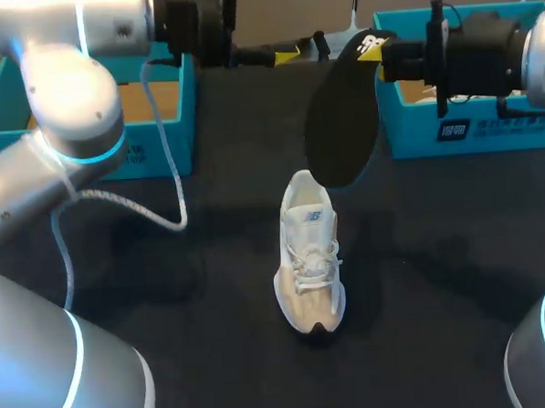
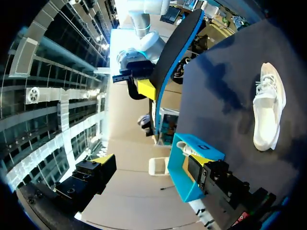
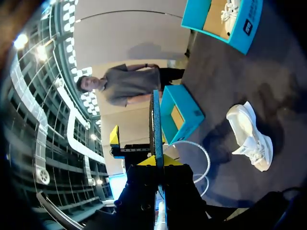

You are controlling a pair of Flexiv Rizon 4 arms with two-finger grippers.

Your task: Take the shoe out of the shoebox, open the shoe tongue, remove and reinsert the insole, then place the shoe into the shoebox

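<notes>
The insole (image 1: 341, 118) is being gripped at its upper end by the right gripper (image 1: 377, 49). In the right wrist view it is being shown edge-on, pinched from both sides between the yellow-tipped fingers (image 3: 154, 162). The insole is being held in the air, hanging down over the heel end of the white shoe (image 1: 309, 252). The shoe is being supported upright on its sole by the dark table (image 1: 442, 296), near the middle, with its toe turned toward the robot. The left gripper (image 1: 286, 22) is being held aloft with its fingers spread wide and nothing between them. It is beside the left shoebox (image 1: 172, 113), facing the insole. A second white shoe (image 3: 232, 9) is being contained by the right shoebox (image 1: 470, 130). A white cable (image 1: 167, 205) is being trailed across the table from the left arm.
</notes>
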